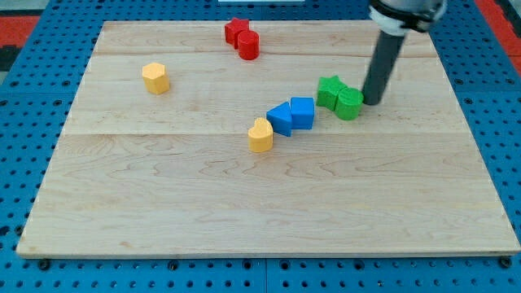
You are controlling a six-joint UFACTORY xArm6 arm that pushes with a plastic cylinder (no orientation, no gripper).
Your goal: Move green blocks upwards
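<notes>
Green blocks, a star [329, 89] and a cylinder [349, 104] touching each other, sat right of the table's [163, 203] middle, well below its top edge. The tip [373, 102] rested against the cylinder's right side. No jaws existed. The upward push looked barely begun.

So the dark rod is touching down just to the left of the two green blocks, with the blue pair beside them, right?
Not quite. In the camera view, my tip is down at the right of the two green blocks: the green cylinder and the green star. The blue pair does sit beside them, on their left.
</notes>
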